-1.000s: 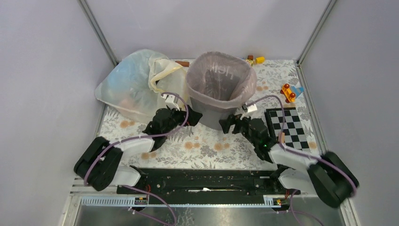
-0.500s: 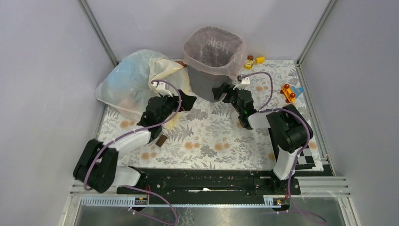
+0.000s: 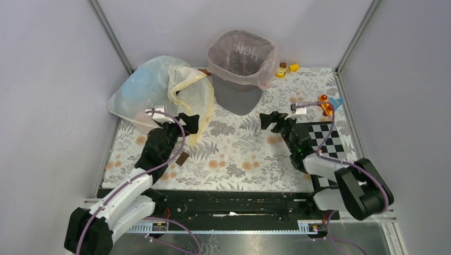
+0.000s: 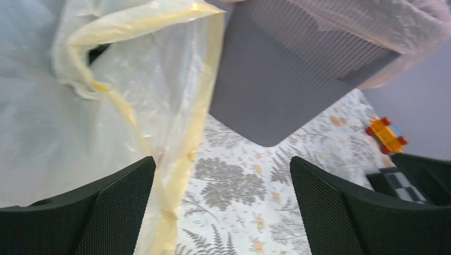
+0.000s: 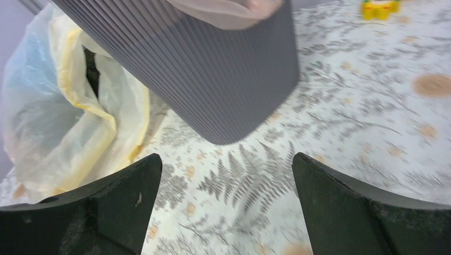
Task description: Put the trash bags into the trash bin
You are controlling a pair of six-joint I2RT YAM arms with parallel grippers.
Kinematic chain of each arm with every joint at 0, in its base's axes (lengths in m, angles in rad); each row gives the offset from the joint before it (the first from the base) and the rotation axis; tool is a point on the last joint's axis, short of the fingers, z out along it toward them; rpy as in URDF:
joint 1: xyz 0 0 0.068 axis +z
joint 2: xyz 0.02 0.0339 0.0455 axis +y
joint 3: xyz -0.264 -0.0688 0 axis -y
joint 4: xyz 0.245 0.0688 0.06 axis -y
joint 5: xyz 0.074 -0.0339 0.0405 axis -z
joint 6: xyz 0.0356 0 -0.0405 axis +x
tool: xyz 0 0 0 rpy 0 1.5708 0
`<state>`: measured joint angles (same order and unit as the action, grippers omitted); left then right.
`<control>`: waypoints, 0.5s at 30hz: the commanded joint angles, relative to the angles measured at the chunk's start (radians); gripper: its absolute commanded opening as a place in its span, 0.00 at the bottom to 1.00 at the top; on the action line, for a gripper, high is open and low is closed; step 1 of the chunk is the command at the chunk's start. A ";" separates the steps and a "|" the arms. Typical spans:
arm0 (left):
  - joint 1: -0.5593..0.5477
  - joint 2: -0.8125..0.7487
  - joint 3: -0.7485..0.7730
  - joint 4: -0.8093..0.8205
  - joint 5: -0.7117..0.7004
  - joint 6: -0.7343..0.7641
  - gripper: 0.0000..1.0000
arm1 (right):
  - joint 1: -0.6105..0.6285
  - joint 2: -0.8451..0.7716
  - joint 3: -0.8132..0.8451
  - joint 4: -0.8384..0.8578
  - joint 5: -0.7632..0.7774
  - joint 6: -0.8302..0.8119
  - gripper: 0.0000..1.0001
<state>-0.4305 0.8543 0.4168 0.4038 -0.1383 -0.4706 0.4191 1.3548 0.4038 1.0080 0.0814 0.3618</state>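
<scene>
Trash bin: dark grey, upright.
Pale-pink trash bag: inside the bin, its rim folded over the bin's mouth.
Left gripper: in front of the bin, to its left; fingers spread, empty.
Right gripper: in front of the bin, to its right; fingers spread, empty.
Cloudy whitish bag: just beside the bin's left.

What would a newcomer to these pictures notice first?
The grey bin, lined with a pink bag, stands at the back centre. A big whitish bag with a yellow rim slumps left of it. The left pincer and right pincer are open, empty.
</scene>
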 commanded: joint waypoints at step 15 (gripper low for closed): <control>0.223 0.068 -0.107 0.191 -0.209 0.243 0.99 | -0.257 -0.453 -0.229 -0.228 0.253 -0.207 1.00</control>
<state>-0.2909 0.8780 0.3191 0.4854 -0.3721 -0.2543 0.3031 0.9348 0.1974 0.8379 0.3241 0.2169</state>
